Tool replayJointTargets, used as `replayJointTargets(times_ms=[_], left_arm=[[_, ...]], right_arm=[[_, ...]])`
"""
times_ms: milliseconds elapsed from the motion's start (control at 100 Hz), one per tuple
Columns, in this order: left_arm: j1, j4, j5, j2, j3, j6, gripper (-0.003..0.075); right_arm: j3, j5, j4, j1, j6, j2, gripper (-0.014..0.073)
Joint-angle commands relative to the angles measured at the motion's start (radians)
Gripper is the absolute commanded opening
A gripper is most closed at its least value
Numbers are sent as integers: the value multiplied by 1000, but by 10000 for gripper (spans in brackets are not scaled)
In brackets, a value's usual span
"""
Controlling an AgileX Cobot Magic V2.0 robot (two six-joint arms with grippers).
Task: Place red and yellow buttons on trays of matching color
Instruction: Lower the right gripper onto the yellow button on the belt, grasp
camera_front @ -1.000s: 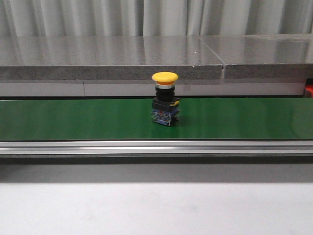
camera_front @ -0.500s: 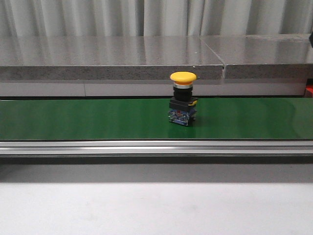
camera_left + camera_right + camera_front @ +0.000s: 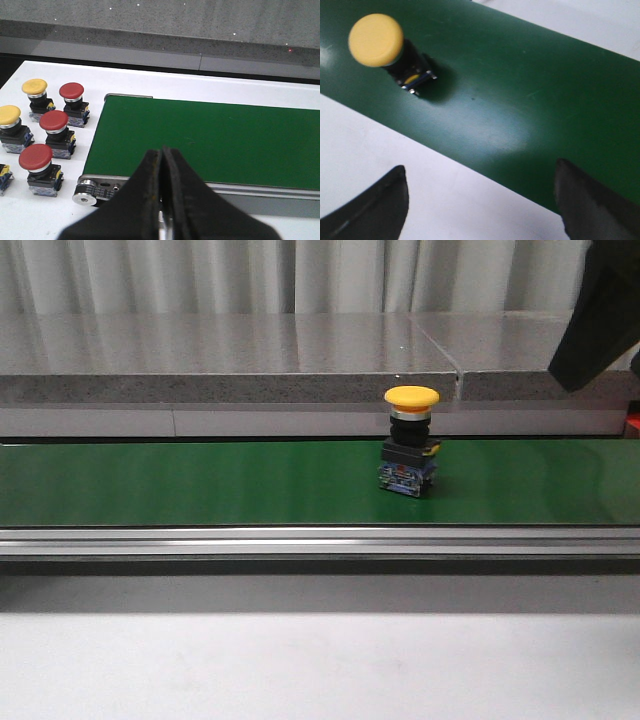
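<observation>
A yellow button (image 3: pixel 411 398) on a black and blue base stands upright on the green conveyor belt (image 3: pixel 200 485), right of centre. In the right wrist view the yellow button (image 3: pixel 375 40) lies well ahead of my right gripper (image 3: pixel 480 200), which is open, empty and apart from it. My left gripper (image 3: pixel 161 152) is shut and empty over the near end of the belt (image 3: pixel 225 140). Beside that end stand three red buttons (image 3: pixel 53 120) and two yellow buttons (image 3: pixel 34 86) on the white table. The edge of a red tray shows at the right edge of the front view.
Part of my right arm (image 3: pixel 600 320) hangs dark at the top right of the front view. A grey stone ledge (image 3: pixel 230 350) runs behind the belt. The belt's metal rail (image 3: pixel 300 540) and end roller (image 3: pixel 85 198) border it.
The yellow button has travelled to the right along the belt. My right arm has come into the front view at the top right.
</observation>
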Motion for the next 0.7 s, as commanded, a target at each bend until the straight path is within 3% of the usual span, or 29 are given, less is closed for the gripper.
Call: replayJointTargets(times_ms=[0, 220, 690], left_arm=[[-8, 4, -79, 6, -25, 3, -19], [-8, 4, -79, 6, -25, 3, -19], [-8, 4, -79, 6, -25, 3, -19]], right_arm=[[-23, -24, 13, 20, -37, -20, 595], [-23, -63, 14, 87, -58, 34, 595], [-24, -295, 24, 153, -58, 130, 595]])
